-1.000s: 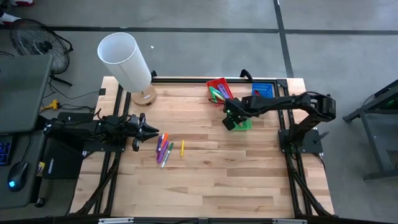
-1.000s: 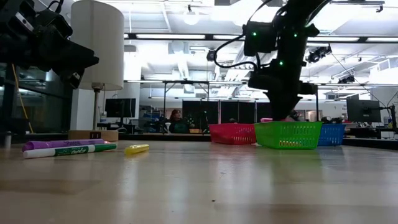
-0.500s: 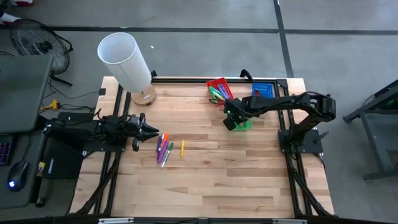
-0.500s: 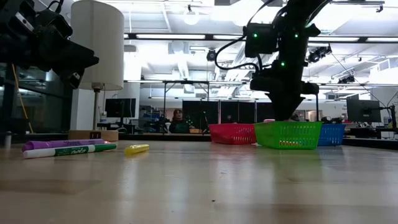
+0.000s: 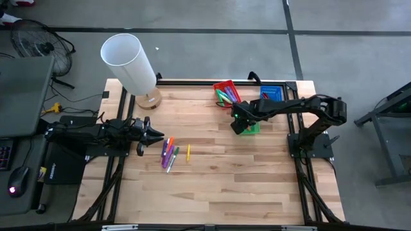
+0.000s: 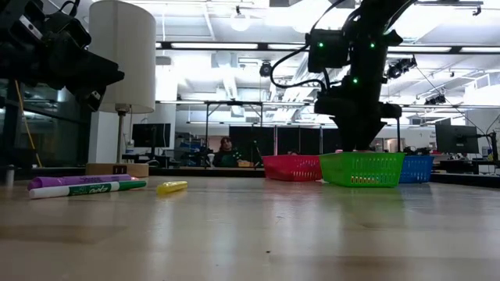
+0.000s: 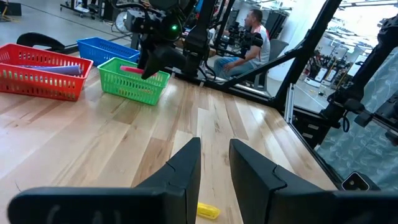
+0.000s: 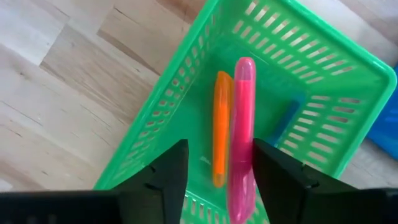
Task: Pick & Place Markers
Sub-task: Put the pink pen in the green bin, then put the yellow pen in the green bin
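My right gripper (image 8: pixel 221 180) hangs open over the green tray (image 5: pixel 252 128), fingers pointing down. A pink marker (image 8: pixel 241 137) shows between its fingers, close to one of them. Under it in the tray lie an orange marker (image 8: pixel 221 130) and a blue one (image 8: pixel 286 121). Several markers (image 5: pixel 168 153) and a yellow one (image 5: pixel 188 153) lie flat on the table to the left. My left gripper (image 7: pixel 215 168) hovers beside them, slightly open with nothing between its fingers. My right gripper's fingers stand on either side of the pink marker's near end (image 8: pixel 241 186), with a gap wider than the marker. I cannot tell whether one finger (image 8: pixel 280 177) still touches it. The marker runs lengthwise in the tray, away from the fingers.
A red tray (image 5: pixel 226 93) with markers and a blue tray (image 5: pixel 271 94) stand behind the green one at the far edge. A white lamp (image 5: pixel 128 64) stands at the far left corner. Bare wood fills the table's near half (image 5: pixel 212 186). A person sits in the room beyond (image 7: pixel 252 31).
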